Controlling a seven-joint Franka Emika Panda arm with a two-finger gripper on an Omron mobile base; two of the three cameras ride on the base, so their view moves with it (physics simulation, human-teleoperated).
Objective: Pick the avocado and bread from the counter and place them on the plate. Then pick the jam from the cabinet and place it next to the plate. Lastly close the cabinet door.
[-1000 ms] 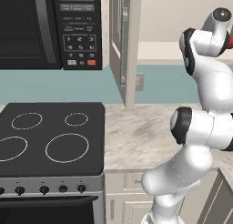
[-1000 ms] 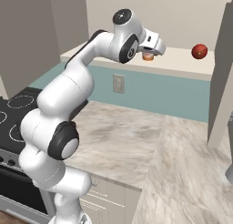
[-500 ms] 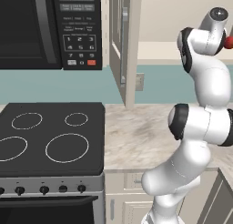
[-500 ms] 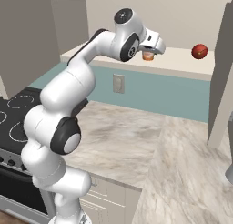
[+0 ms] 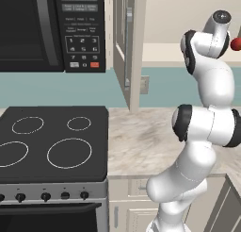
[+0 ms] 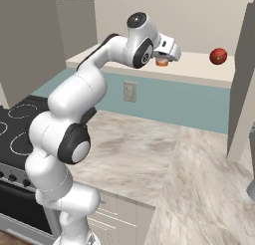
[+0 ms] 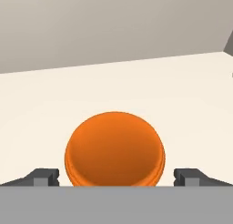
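Arm point(image 6: 74, 104) white with dark joints; finger tips point(image 7: 45, 176) dark grey; orange rounded thing point(image 7: 114, 149) plain and glossy on a cream cabinet shelf point(image 7: 54, 100), red fruit point(image 6: 218, 56) further along it. Counter point(image 6: 164, 159) pale beige-grey marble with streaky veins, backsplash point(image 5: 56, 92) teal, cabinet door point(image 5: 126, 42) cream. Stove top point(image 5: 47, 141) black with white burner rings, microwave point(image 5: 47, 28) black with one red button

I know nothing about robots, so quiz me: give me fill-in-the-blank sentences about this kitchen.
1. The end effector has its jaws ___ on either side of a round orange object.
2. The small rounded fruit farther along the shelf is coloured ___.
3. The cream cabinet door stands ___.
4. The black stovetop has ___ burner rings.

Missing: open; red; open; four
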